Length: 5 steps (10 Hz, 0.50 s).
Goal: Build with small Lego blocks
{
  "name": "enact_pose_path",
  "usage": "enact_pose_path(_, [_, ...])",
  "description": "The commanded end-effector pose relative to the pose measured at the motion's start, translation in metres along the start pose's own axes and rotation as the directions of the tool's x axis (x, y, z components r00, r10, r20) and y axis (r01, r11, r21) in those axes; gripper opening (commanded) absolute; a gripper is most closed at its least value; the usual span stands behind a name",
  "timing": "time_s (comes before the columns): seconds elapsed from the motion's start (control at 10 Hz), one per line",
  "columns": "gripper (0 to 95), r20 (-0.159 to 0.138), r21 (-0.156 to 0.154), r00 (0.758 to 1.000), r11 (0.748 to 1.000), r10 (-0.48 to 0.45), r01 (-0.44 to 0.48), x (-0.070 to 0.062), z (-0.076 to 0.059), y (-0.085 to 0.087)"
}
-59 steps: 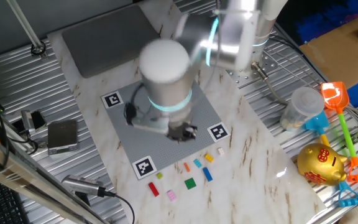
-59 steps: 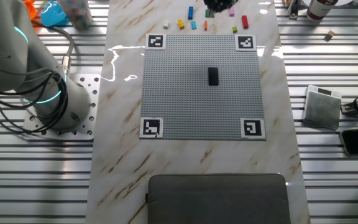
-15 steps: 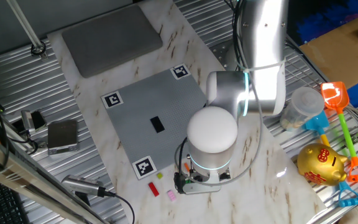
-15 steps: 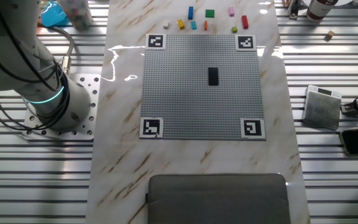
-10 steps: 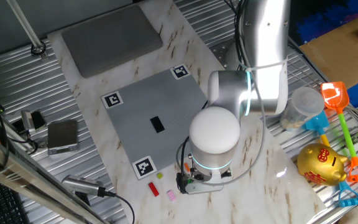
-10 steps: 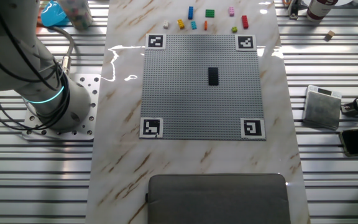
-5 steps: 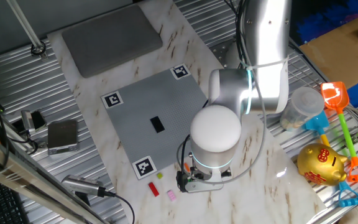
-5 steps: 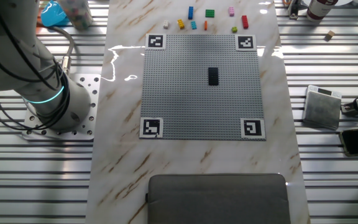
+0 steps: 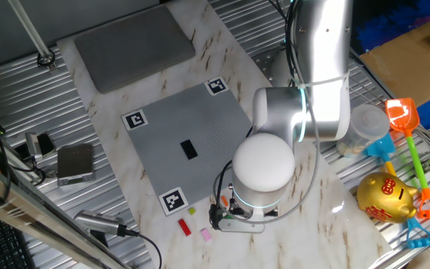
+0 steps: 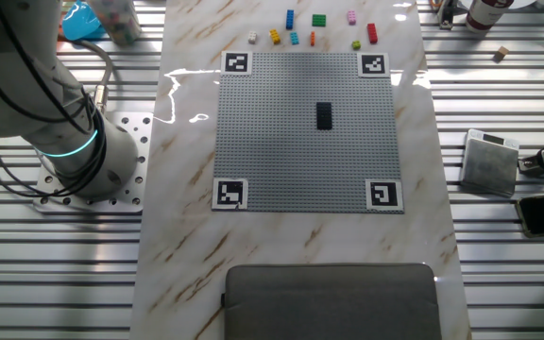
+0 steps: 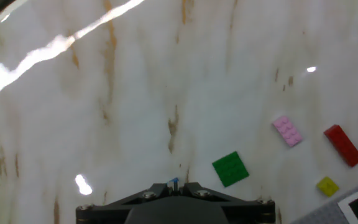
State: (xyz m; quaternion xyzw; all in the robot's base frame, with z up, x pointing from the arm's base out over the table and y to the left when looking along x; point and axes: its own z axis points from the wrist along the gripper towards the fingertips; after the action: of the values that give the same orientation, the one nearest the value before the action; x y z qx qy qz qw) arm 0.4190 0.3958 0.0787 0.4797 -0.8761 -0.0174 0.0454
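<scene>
The marble table (image 10: 187, 246) is glossy and bare around the loose pieces. A brick nudged sideways would probably skate rather than stay put.

The grey plate (image 10: 272, 161) carries one black brick (image 10: 324, 115) near its middle. Any piece brought over has to meet the studs squarely. Pressed down skewed, it would likely sit crooked or pop free.

The arm (image 9: 261, 168) hangs over the table edge beyond the plate, its wrist covering much of the brick row in that fixed view. The pincer (image 11: 174, 188) shows its closed fingers at the bottom of the hand view. I cannot tell whether it is carrying anything; a tiny blue speck sits at its centre, too small to read.

The green brick (image 11: 230, 168) lies on the table just ahead and to one side of the pincer, not centred under it. Coming straight down from here risks a fingertip landing on the brick or knocking it away.

The pink brick (image 11: 288, 131), red brick (image 11: 343, 145) and yellow brick (image 11: 327, 185) lie apart from it, beyond the green. All are very small, so a slight misalignment means an empty grasp or a brick clipped by one corner and dropped in transit.
</scene>
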Motion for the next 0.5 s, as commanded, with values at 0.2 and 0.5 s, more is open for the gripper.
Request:
enact_pose_path(0.2, [0.0, -0.007, 0.000, 0.998, 0.998, 0.069, -0.069, 0.0016, -0.0006, -0.0001])
enact_pose_path(0.5, [0.0, -0.013, 0.003, 0.997, 0.997, 0.080, -0.080, 0.0016, -0.0006, -0.0001])
